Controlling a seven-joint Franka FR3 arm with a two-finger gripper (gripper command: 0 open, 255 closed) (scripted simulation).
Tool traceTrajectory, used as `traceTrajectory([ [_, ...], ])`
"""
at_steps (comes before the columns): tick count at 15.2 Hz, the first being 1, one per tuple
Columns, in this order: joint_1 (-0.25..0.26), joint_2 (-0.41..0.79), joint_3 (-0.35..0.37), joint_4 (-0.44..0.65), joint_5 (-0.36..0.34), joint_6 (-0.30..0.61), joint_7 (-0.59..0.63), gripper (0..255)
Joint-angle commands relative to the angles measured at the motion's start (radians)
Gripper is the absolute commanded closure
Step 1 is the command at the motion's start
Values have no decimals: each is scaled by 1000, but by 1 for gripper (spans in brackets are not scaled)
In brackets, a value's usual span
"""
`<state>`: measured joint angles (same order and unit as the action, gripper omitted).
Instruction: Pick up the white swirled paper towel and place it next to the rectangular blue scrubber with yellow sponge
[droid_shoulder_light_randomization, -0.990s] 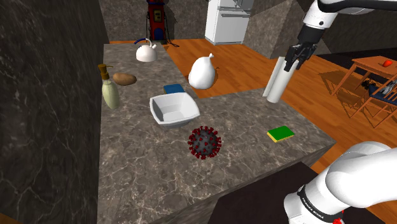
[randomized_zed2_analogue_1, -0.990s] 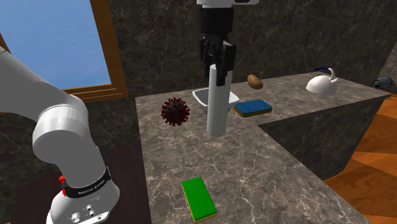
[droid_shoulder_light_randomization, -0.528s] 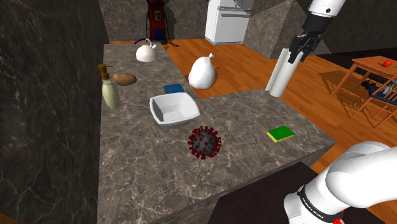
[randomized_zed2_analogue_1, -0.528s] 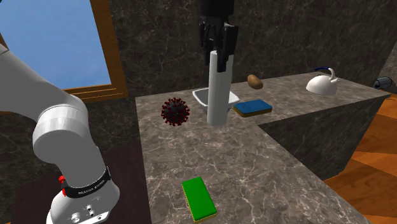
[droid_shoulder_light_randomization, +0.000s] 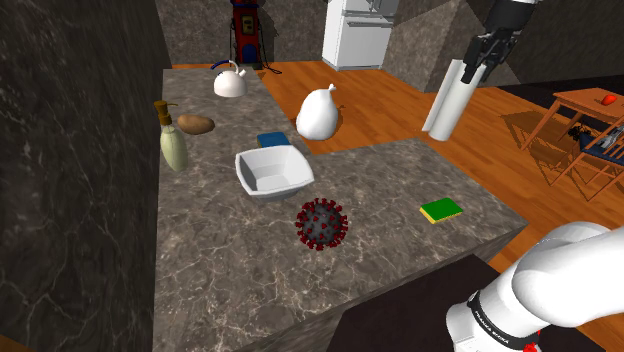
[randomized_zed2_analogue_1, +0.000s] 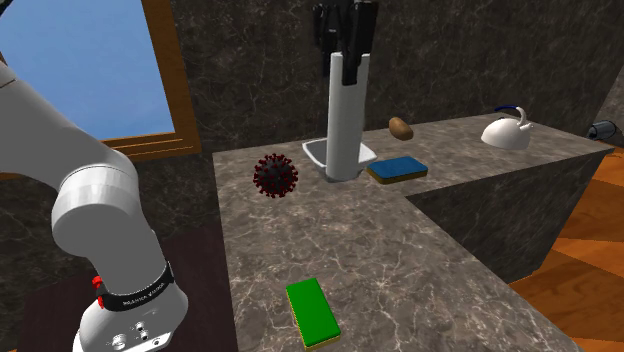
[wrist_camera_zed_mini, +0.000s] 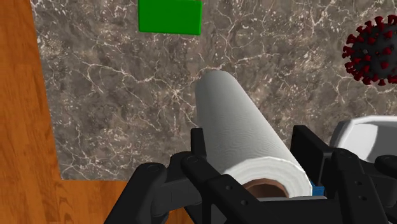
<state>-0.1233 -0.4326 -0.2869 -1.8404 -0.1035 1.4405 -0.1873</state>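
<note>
Paper towel: clamped upright in the gripper, raised higher than a second earlier, well clear of the counter. Apparently hung short of the scrubber, though depth was hard to judge. Picked, evidently; left to carry over and set down beside.

Dark marbled walls enclose an orange wood floor, a white fridge and a wood-framed window

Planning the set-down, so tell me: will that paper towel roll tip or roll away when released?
Probably tippy upright: the roll is tall and narrow, and the gripper holds it near the top. On its side, the cylinder would likely roll. Its hollow core suggests it is light.
</note>
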Motion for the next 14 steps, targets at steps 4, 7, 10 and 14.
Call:
traceTrajectory([
  [4,26,60,40,-4,30,60,65,255],
  [7,46,109,66,-10,49,111,111,255],
  [10,65,166,92,-3,66,159,154,255],
  [14,90,252,123,23,87,218,207,255],
])
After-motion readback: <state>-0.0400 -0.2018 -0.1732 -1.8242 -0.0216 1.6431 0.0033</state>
